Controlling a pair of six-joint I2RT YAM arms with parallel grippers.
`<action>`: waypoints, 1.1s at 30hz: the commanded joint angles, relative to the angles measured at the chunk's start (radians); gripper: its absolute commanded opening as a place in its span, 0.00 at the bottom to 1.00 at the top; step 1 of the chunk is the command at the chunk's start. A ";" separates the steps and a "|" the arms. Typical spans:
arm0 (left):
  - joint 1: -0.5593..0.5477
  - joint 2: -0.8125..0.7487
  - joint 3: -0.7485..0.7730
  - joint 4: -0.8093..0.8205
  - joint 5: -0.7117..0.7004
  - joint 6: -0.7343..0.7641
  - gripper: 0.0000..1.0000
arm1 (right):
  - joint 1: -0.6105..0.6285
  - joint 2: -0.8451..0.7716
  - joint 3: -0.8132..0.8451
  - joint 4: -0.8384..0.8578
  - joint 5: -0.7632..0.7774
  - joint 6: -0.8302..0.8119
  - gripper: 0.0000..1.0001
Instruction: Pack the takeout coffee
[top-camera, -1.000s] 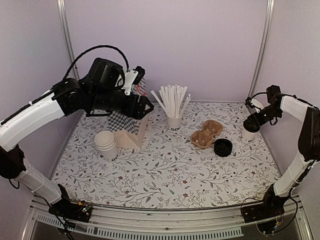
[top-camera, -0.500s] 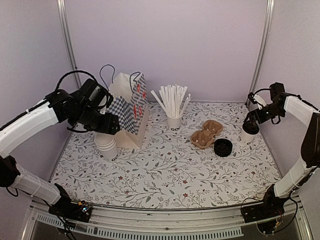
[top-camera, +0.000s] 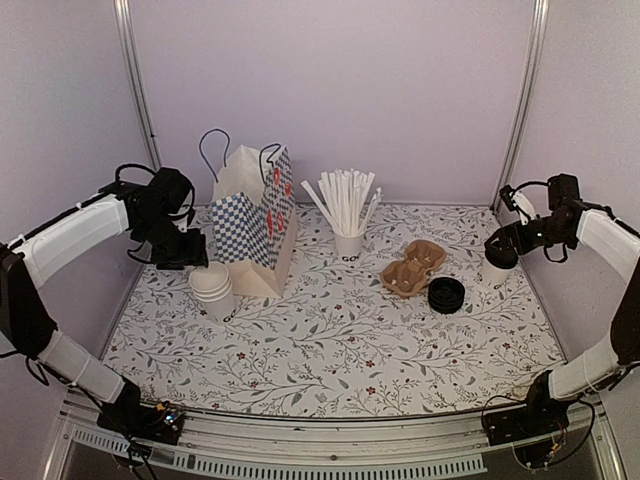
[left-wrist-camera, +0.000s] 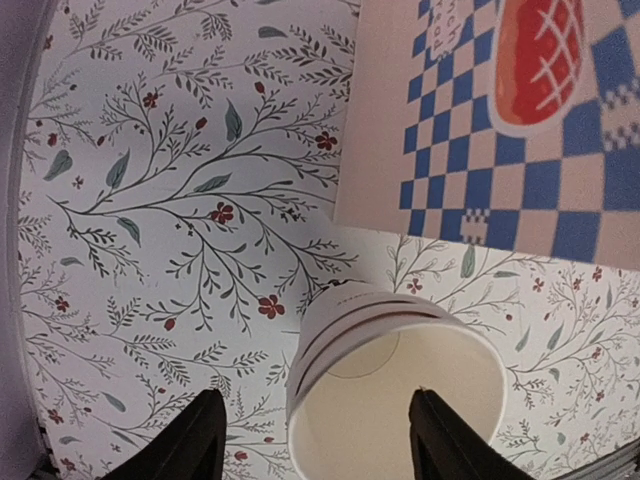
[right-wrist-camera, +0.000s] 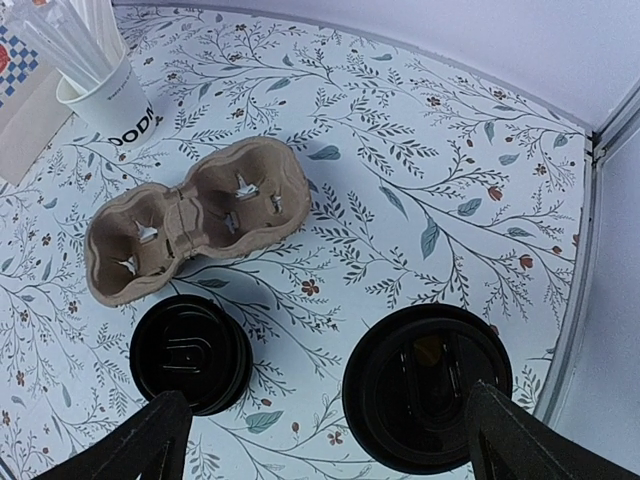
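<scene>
Top view: floral table cover (top-camera: 330, 350) carried all items.

Takeout coffee (top-camera: 495, 272) stood upright at the far right of the table, near the right wall, black lid on; in the right wrist view the coffee (right-wrist-camera: 428, 388) showed lid-up, well apart from the bag.

Right gripper (top-camera: 503, 248) hovered directly over the coffee; in its own view the right gripper (right-wrist-camera: 330, 435) had jaws spread wide, nothing between them gripped; the lidded cup lay below, offset toward one finger; contact with that finger could not be told.

Loose black lids (top-camera: 446, 295) lay stacked just left of the coffee; same lids (right-wrist-camera: 190, 352) seen below the cardboard cup carrier (right-wrist-camera: 190, 220); carrier (top-camera: 413, 268) empty, lying between the lids and the cup of straws (top-camera: 347, 240); straw cup (right-wrist-camera: 105, 95) upright, straws fanned out.

Paper bag (top-camera: 255, 215), blue check with red print, stood upright at the back left, mouth open, handles up; bag face (left-wrist-camera: 500, 110) filled the upper right of the left wrist view.

Stack of white cups (top-camera: 213, 288) stood just in front of the bag, mouths up; stack (left-wrist-camera: 395, 390) sat below the left gripper (left-wrist-camera: 320, 435).

Left gripper (top-camera: 190, 255) hung above the stack beside the bag; jaws apart, holding nothing.
</scene>
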 joint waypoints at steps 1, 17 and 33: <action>0.023 0.039 0.005 0.036 0.062 0.066 0.56 | -0.003 -0.026 -0.008 0.036 -0.038 0.017 0.99; 0.054 0.047 -0.048 0.083 0.077 0.117 0.21 | -0.002 0.031 0.032 0.006 -0.088 0.014 0.99; 0.120 0.005 -0.060 0.063 -0.007 0.165 0.00 | -0.003 0.029 0.029 -0.002 -0.095 0.010 0.99</action>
